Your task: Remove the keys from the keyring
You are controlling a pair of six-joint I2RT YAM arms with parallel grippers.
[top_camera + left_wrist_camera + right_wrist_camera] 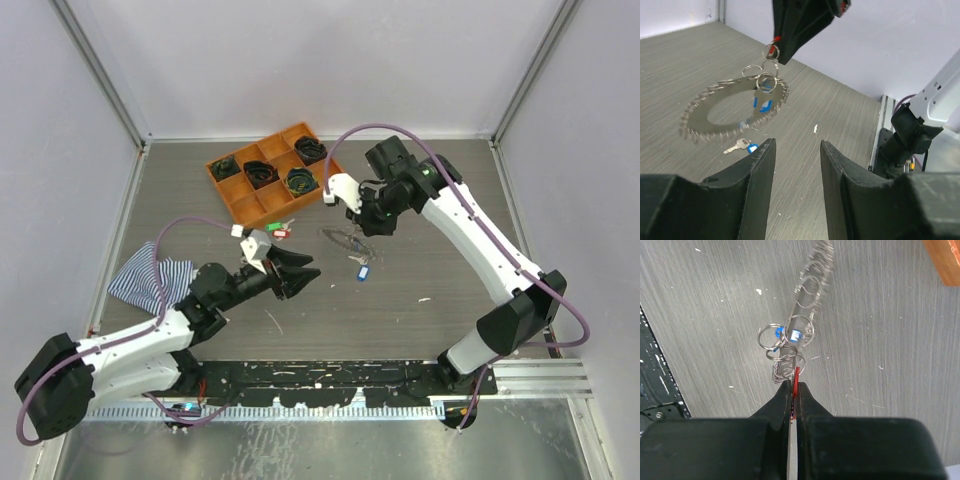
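My right gripper (366,222) is shut on a red-tagged key (797,380) and holds it above the table. From that key hangs a cluster of small split rings (786,349) and the spiky silver keyring (725,112), which dangles tilted just over the table (348,240). A blue-tagged key (762,103) still hangs on the ring. Another blue-tagged key (362,268) lies loose on the table, and it also shows in the left wrist view (743,146). My left gripper (303,271) is open and empty, its fingers (762,165) pointing at the ring from the near left.
An orange compartment tray (232,205) with black coiled bundles stands at the back. Loose keys with red and green tags (283,228) lie just in front of it. A striped cloth (150,275) lies at the left. The tray's corner shows in the right wrist view (942,255).
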